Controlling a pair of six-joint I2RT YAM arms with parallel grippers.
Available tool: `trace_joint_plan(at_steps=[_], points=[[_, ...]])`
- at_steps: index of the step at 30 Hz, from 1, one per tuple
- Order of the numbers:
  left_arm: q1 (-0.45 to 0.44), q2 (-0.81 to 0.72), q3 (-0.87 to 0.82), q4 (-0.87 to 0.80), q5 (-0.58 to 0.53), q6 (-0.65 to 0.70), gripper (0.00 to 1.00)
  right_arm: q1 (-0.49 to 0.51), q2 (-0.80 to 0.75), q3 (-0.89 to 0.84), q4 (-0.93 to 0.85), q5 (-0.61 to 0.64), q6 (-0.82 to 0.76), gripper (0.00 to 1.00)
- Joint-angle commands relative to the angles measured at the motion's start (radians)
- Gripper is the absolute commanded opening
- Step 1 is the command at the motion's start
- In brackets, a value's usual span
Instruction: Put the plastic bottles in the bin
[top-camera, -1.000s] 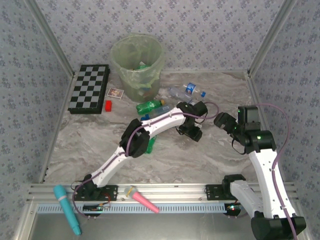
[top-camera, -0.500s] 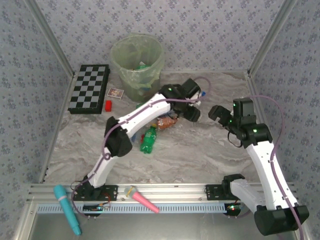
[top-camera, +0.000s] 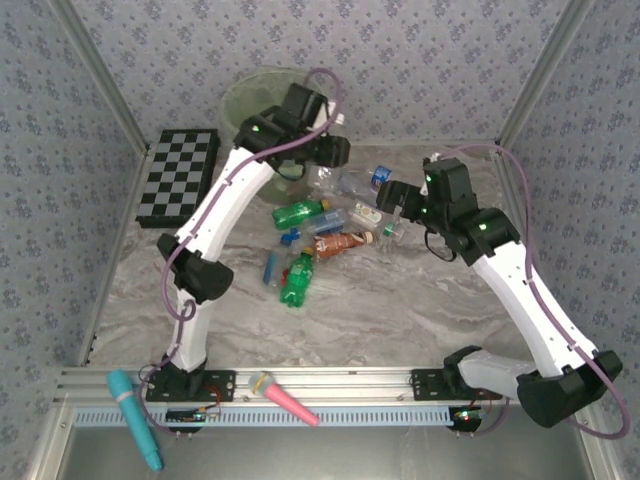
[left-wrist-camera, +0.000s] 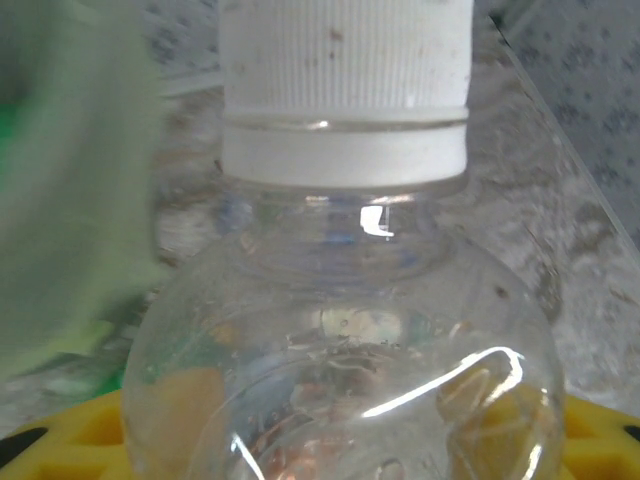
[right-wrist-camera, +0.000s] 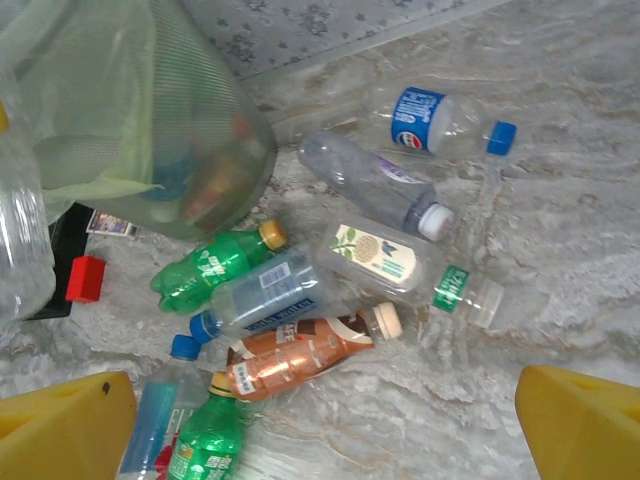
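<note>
- The left gripper (top-camera: 328, 150) is closed on a clear bottle with a white ribbed cap (left-wrist-camera: 340, 330). In the left wrist view its yellow fingers (left-wrist-camera: 70, 445) sit on either side of the bottle's shoulder.
- This held bottle hangs off the tabletop (top-camera: 420, 300), close against the right side of the bin (top-camera: 240, 100). The bin's pale-green wall blurs past on the left of the wrist view. I cannot tell whether the bottle is over the rim.
- The right gripper (top-camera: 393, 200) is wide open with nothing between its yellow fingertips (right-wrist-camera: 70, 420). It hovers above the heap of bottles lying on the tabletop.
- Nearest below it lie a clear bottle with a cream label (right-wrist-camera: 400, 265) and a brown bottle (right-wrist-camera: 300, 355).
- Just beside those are a clear bottle with a blue wrap (right-wrist-camera: 265, 295) and a green bottle with a yellow cap (right-wrist-camera: 215, 265).
- Farther back lie a greyish clear bottle with a white cap (right-wrist-camera: 370, 180) and a blue-labelled bottle with a blue cap (right-wrist-camera: 440, 120).
- Nearer the arm bases lie a second green bottle (right-wrist-camera: 205, 440) and a slim blue-tinted bottle (right-wrist-camera: 155, 420).
- The bin already holds several bottles, seen dimly through its wall.
- A small red block (right-wrist-camera: 85, 278) sits left of the heap, and a chessboard (top-camera: 180, 175) lies left of the bin.
</note>
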Motion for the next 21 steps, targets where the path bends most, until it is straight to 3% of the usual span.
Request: trace_joint_plan(at_steps=[1,11,21], points=[[0.062,-0.071,0.058,0.011,-0.031,-0.028,0.54,0.031,0.034,0.056,0.017,0.035,-0.035,0.99],[0.263,-0.056,0.110,0.176,-0.047,-0.134,0.53,0.083,0.107,0.109,0.027,0.042,-0.043,0.99],[0.349,0.050,0.178,0.277,-0.168,-0.030,0.53,0.096,0.113,0.105,0.022,0.062,-0.033,0.99]])
